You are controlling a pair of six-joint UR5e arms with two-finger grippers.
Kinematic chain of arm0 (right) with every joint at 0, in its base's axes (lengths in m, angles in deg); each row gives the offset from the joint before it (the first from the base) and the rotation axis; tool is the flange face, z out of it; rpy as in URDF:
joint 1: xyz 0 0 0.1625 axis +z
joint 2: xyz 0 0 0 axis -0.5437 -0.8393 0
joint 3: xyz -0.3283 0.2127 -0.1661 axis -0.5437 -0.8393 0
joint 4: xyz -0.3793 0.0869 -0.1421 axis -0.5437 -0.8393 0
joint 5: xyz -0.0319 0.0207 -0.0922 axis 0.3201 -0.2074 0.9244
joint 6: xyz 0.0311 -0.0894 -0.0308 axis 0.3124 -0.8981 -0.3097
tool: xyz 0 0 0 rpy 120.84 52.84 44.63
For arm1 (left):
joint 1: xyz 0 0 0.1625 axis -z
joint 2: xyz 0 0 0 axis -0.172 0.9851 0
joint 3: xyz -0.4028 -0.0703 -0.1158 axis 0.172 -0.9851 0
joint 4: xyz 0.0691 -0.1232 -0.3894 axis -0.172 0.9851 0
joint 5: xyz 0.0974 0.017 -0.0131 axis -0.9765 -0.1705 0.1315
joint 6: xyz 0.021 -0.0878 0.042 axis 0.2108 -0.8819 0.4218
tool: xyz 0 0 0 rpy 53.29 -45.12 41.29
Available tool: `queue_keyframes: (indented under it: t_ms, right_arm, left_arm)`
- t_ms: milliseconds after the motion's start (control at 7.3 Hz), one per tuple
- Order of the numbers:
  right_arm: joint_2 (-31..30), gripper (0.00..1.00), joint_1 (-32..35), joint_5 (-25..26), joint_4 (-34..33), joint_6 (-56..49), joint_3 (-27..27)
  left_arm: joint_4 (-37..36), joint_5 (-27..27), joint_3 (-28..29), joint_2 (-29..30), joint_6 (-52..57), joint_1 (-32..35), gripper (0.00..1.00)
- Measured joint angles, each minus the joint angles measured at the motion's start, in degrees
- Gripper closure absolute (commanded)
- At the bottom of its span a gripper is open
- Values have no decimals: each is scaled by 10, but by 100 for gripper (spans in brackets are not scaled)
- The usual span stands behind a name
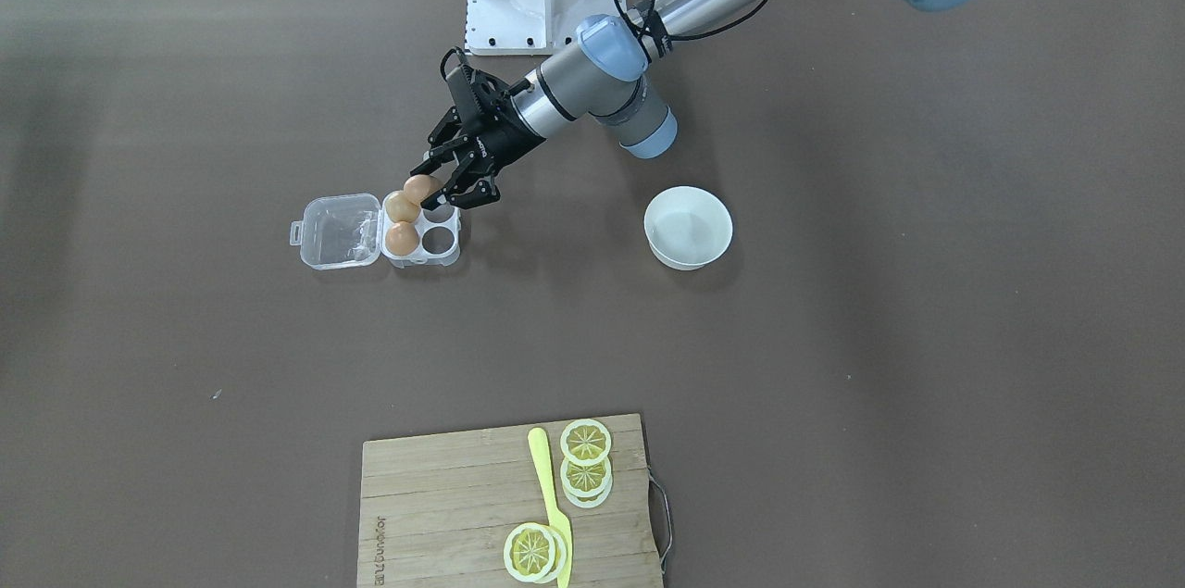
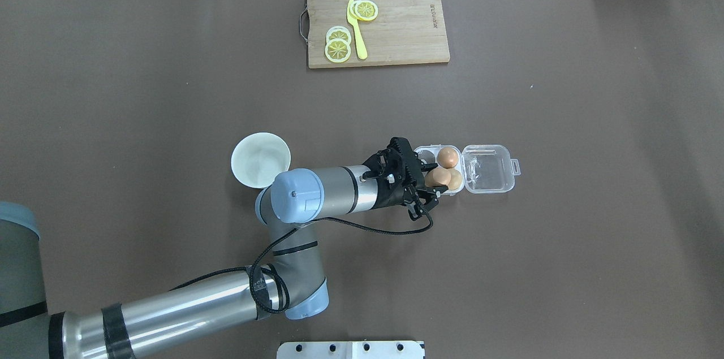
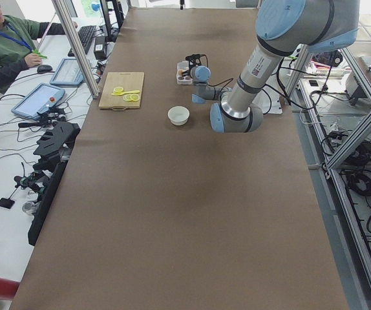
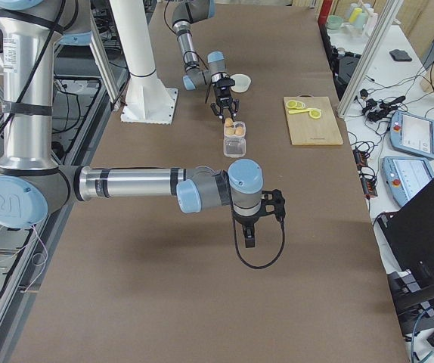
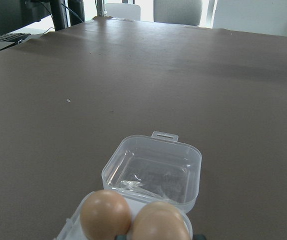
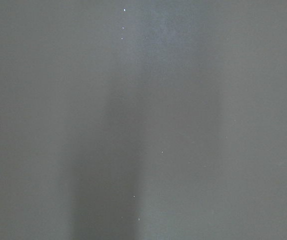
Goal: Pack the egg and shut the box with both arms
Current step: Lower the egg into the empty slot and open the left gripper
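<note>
My left gripper (image 1: 424,188) is shut on a tan-brown egg (image 1: 421,187), held just above the robot-side edge of the clear box (image 1: 451,256). Two more eggs (image 1: 401,239) sit in the cells beside the hinge; the other two cells are empty. The clear lid (image 1: 338,231) lies open flat on the table. From overhead the held egg (image 2: 437,177) partly hides one packed egg. The left wrist view shows the held egg (image 5: 161,222) low in frame, with the lid (image 5: 156,167) beyond it. My right gripper (image 4: 252,223) hangs over bare table well away from the box; I cannot tell its state.
A round white bowl (image 1: 688,227) stands on the table on the box's other side from the lid. A wooden cutting board (image 1: 509,500) with lemon slices and a yellow knife lies at the far table edge. A person sits at a side desk (image 3: 4,45).
</note>
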Motion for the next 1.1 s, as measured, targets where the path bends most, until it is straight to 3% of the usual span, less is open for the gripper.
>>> queue_keyframes:
  t_ms: [137, 274, 411, 959, 1096]
  right_arm:
    - [0, 0, 0, 0, 0, 0, 0]
    - [0, 0, -1, 0, 0, 0, 0]
    - [0, 0, -2, 0, 0, 0, 0]
    - [4, 0, -4, 0, 0, 4, 0]
    - [4, 0, -5, 0, 0, 4, 0]
  left_arm:
    - [0, -3, 0, 0, 0, 0, 46]
    - [0, -6, 0, 0, 0, 0, 18]
    - [0, -8, -1, 1, -1, 0, 3]
    - [0, -8, -4, 1, -1, 0, 3]
    - [0, -7, -5, 1, -3, 2, 12]
